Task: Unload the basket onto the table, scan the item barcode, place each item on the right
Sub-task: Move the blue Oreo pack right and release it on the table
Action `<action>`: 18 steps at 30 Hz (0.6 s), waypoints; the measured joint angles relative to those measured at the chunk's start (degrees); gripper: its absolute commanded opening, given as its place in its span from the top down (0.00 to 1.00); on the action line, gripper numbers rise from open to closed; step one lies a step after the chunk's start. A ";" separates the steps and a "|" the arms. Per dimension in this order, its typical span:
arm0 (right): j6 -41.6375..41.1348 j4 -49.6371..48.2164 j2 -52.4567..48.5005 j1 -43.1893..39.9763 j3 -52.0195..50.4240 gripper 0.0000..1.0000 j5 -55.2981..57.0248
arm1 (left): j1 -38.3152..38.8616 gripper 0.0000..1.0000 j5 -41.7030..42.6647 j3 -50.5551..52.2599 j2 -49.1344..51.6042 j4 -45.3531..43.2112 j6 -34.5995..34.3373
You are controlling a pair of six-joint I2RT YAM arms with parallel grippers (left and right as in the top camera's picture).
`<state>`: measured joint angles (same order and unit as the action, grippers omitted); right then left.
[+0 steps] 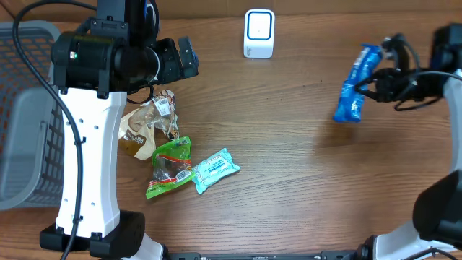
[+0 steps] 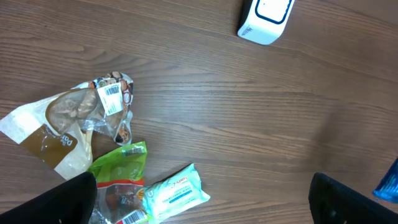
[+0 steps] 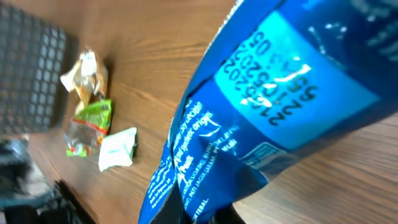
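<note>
On the right, right gripper (image 1: 374,84) is clamped on pack (image 1: 353,100); best carry it slow twd scanner (image 1: 259,32), barcode side facing it. Left gripper (image 1: 185,58): fingers apart, empty.

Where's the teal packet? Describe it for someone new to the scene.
Start at the grey basket at the left edge of the table; a pile of packets lies to its right. The teal packet is the pile's rightmost, touching the green packet. It alone is pale teal and white.

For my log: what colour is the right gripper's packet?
Blue packet, best in right wrist view.
</note>
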<state>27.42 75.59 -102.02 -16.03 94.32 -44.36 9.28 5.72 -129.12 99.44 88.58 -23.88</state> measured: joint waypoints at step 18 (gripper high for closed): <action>-21.33 -15.74 -10.27 -16.57 -13.73 0.48 1.46 | 0.00 0.00 0.00 0.00 0.00 0.00 0.00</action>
<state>6.09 59.86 -112.29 -32.60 80.60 -42.89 9.28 5.72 -129.12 99.44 88.58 -23.88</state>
